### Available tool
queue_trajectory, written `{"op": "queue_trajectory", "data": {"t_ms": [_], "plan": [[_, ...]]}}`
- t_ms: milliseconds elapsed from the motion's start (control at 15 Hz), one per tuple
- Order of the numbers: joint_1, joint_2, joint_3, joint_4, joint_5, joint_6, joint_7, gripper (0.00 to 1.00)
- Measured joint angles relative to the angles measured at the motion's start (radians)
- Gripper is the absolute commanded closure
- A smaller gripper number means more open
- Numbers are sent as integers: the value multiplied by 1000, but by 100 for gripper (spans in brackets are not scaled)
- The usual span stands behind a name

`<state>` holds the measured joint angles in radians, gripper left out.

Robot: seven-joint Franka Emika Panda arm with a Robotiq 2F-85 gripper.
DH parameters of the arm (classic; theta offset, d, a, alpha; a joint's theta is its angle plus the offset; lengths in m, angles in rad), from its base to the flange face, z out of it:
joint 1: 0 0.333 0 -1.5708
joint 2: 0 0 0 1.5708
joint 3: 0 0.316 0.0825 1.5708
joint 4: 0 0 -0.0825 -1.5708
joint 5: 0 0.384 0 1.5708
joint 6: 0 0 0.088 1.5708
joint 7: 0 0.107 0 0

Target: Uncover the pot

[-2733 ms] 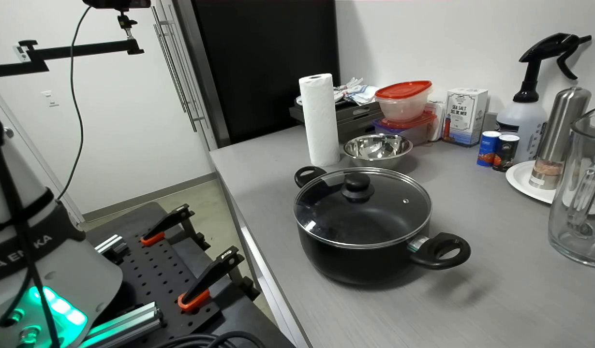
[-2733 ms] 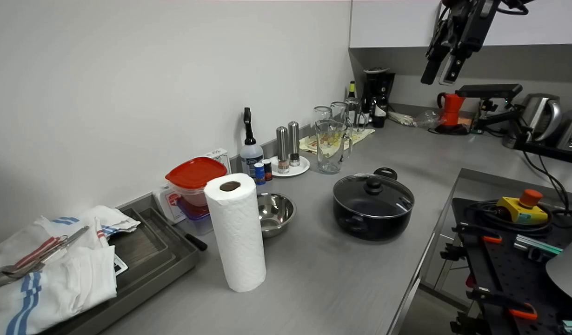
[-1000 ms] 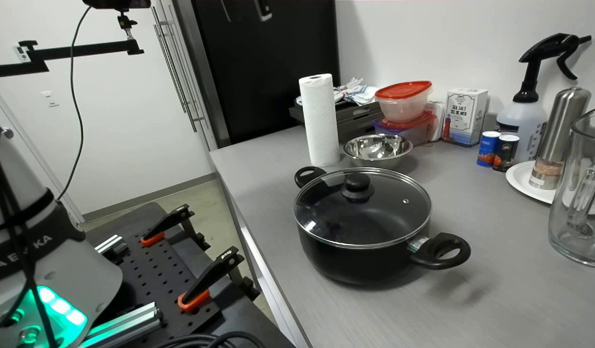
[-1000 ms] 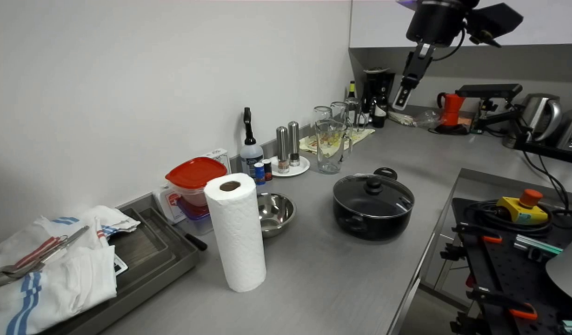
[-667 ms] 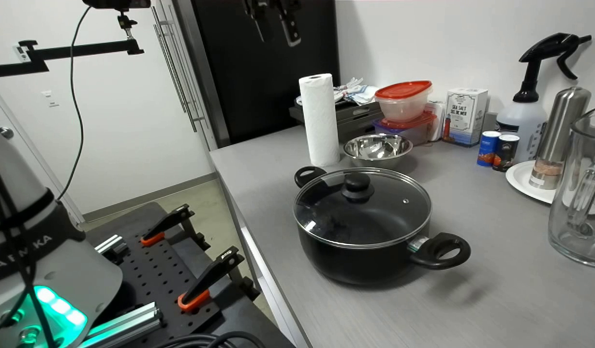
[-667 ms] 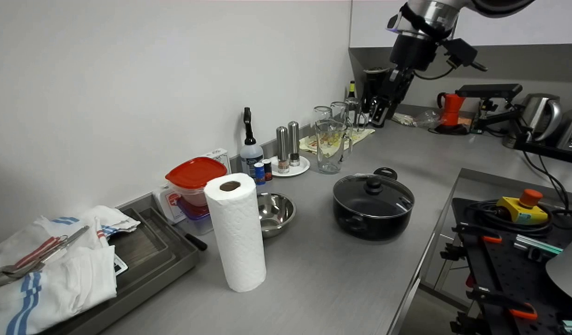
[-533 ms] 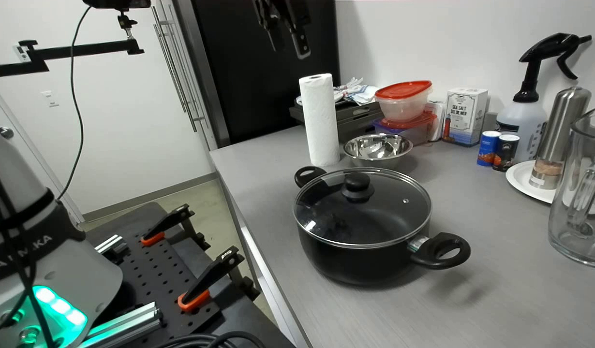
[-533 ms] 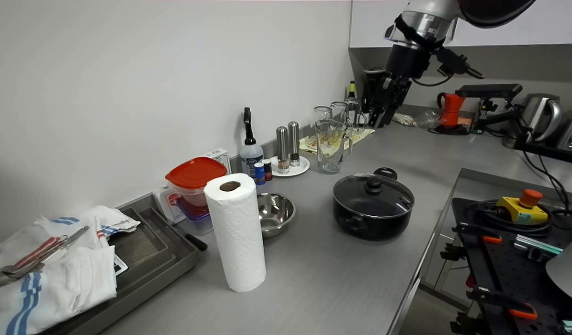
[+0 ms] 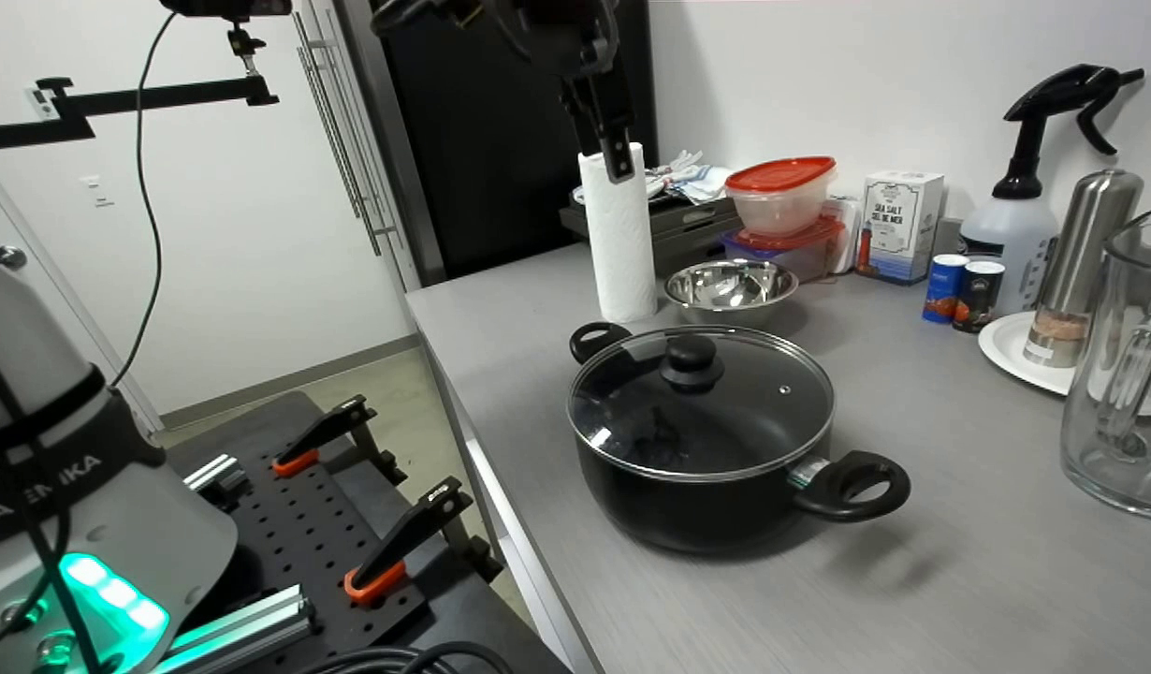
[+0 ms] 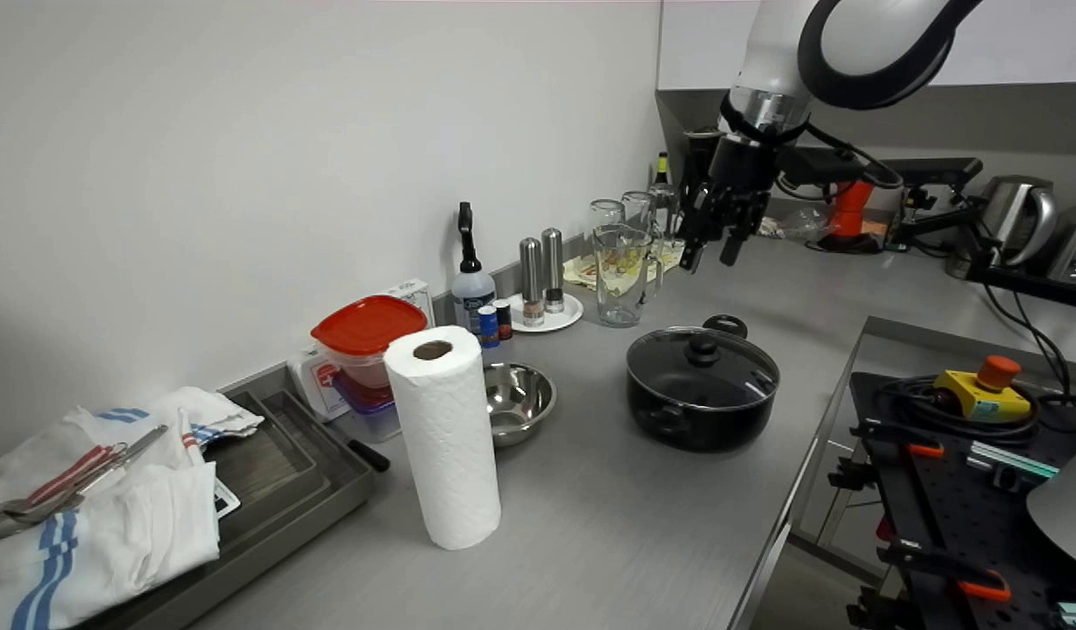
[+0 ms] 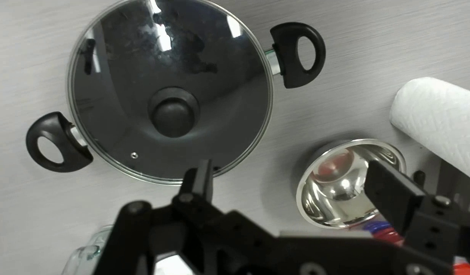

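The pot (image 9: 702, 515) is wide and black with two loop handles and stands on the grey counter. It also shows in an exterior view (image 10: 700, 426), and its handle shows in the wrist view (image 11: 290, 67). A round glass lid (image 9: 735, 421) with a steel rim lies flat on it. The lid's black knob (image 9: 691, 356) points up; the knob also shows in the wrist view (image 11: 174, 117). My gripper (image 10: 711, 255) is open and empty, in the air above the pot's level and apart from the lid. In the wrist view the fingers (image 11: 286, 170) are spread wide, below-right of the knob.
A steel bowl (image 9: 731, 290) and an upright paper towel roll (image 10: 446, 455) stand beside the pot. A glass pitcher (image 10: 621, 280), a white plate with mills (image 10: 547, 319) and a spray bottle (image 10: 474, 289) stand along the wall. A grey tray with towels (image 10: 345, 499) lies farther off.
My gripper has come down from high up, into the first exterior view, closer to the pot, and its wrist has turned. The pot and lid have not moved.
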<state>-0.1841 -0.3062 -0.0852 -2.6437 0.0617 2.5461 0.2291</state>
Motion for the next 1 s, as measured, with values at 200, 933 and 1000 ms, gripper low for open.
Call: {"op": "queue_trajectory", "data": {"t_ms": [200, 933, 1000], "plan": [[-25, 58, 0, 15, -26, 16, 72, 0], [-48, 281, -9, 124, -78, 25, 315, 0], [-47, 300, -14, 134, -78, 25, 327, 0]]}}
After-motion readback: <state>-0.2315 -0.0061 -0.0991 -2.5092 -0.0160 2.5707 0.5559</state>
